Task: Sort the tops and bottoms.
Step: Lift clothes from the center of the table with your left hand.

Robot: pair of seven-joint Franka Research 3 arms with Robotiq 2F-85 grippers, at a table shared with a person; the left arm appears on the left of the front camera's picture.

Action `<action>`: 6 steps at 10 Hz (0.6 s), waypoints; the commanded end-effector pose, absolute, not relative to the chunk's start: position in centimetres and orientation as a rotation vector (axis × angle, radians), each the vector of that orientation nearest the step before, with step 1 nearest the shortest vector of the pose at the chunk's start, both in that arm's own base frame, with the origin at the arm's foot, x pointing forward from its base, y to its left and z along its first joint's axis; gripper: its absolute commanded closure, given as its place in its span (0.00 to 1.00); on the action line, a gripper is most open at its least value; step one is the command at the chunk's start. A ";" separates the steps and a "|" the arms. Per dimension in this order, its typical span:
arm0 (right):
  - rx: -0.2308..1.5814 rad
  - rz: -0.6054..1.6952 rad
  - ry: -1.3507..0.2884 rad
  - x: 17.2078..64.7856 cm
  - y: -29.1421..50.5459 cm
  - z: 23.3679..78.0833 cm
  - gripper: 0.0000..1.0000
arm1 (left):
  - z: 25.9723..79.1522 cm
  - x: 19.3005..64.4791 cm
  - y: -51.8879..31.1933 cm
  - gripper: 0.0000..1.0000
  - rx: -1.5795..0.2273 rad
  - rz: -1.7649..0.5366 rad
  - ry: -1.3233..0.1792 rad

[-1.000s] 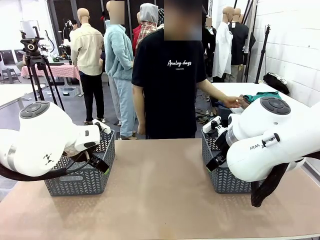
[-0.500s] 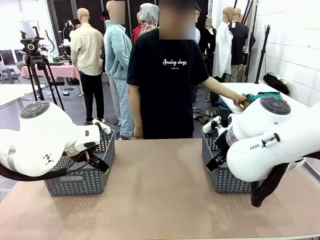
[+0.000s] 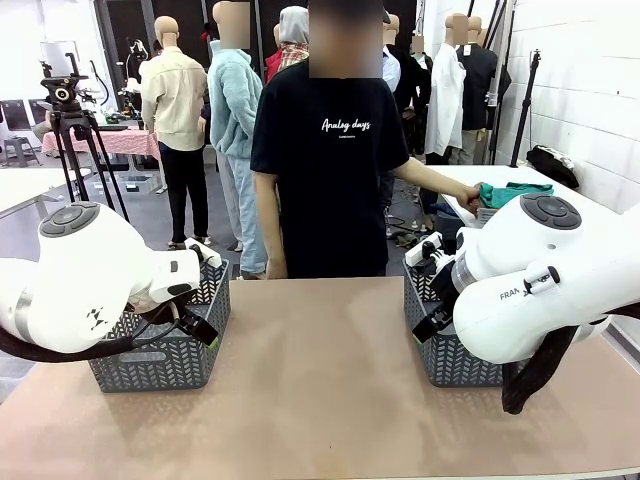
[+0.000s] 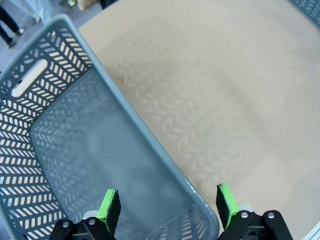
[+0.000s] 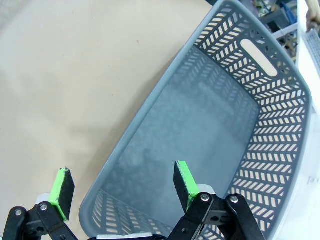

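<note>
One of the tops, a teal green garment (image 3: 516, 191), lies on a white side table (image 3: 470, 176) at the far right, and the person's hand (image 3: 467, 196) is on its near edge. The bottoms are out of view. My left gripper (image 3: 199, 327) (image 4: 167, 205) hangs open over the near rim of the left grey basket (image 3: 160, 360) (image 4: 150, 135), with nothing between its green pads. Over the right grey basket (image 3: 452, 362) (image 5: 150, 107) my right gripper (image 3: 430, 324) (image 5: 124, 182) is also open and holds nothing. Both baskets look empty inside.
The brown table (image 3: 320, 390) stretches between the two baskets. The person in a black T-shirt (image 3: 325, 160) stands at its far edge, leaning an arm out to the right. A camera tripod (image 3: 70, 120) stands at the back left.
The person has shifted a little to the left and their hand has moved along the teal garment's edge. Neither arm has moved, and both grippers stay open.
</note>
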State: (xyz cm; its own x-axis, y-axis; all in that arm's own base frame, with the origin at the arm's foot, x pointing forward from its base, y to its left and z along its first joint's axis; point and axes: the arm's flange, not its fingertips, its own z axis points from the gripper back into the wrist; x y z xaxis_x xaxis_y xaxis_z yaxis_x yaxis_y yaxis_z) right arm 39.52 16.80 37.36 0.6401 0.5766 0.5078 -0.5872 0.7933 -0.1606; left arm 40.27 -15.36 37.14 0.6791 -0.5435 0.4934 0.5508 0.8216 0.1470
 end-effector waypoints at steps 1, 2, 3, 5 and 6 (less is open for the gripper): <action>0.020 0.663 -0.572 39.5 16.8 37.4 0.00 | 37.1 40.3 -15.2 0.00 -0.016 -0.609 -0.549; 0.020 0.663 -0.572 39.5 16.8 37.4 0.00 | 37.1 40.3 -15.2 0.00 -0.016 -0.609 -0.549; 0.020 0.663 -0.572 39.5 16.8 37.4 0.00 | 37.1 40.3 -15.2 0.00 -0.016 -0.609 -0.549; 0.020 0.663 -0.572 39.5 16.8 37.4 0.00 | 37.1 40.3 -15.2 0.00 -0.016 -0.609 -0.549; 0.020 0.663 -0.572 39.5 16.8 37.4 0.00 | 37.1 40.3 -15.2 0.00 -0.016 -0.609 -0.549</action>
